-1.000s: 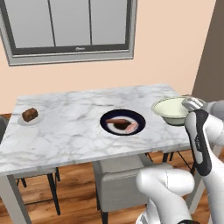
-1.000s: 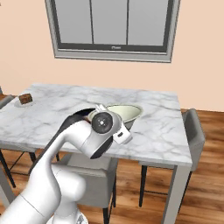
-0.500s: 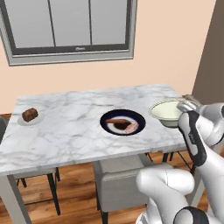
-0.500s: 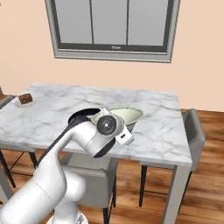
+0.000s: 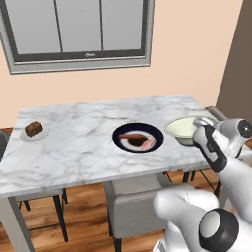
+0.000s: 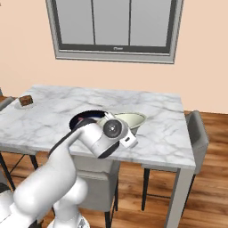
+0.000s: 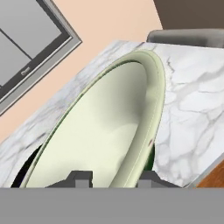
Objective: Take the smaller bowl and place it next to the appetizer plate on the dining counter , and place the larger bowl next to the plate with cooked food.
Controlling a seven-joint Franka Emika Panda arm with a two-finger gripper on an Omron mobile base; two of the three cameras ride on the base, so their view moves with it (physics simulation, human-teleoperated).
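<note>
1. The end effector (image 7: 111, 178) is clamping the rim of the larger bowl (image 5: 186, 128), one finger inside, one outside.
2. The bowl is held above the desk (image 5: 88, 142), just beside the plate with cooked food (image 5: 138, 137).
3. Risk: a careless release is likely to tip the bowl or nudge the plate.
4. The bowl is facing upward; being round, it has no long axis.

A grey-framed window (image 5: 78, 29) fills the peach wall; grey chairs (image 6: 198, 133) stand on wooden floor (image 6: 205, 196).

Even, bright rendered light with no glare; soft shadows lie under the white grey-veined marble tabletop (image 5: 88, 147) and inside the wide cream bowl (image 7: 100, 140); everything sharp, edges undistorted
</note>
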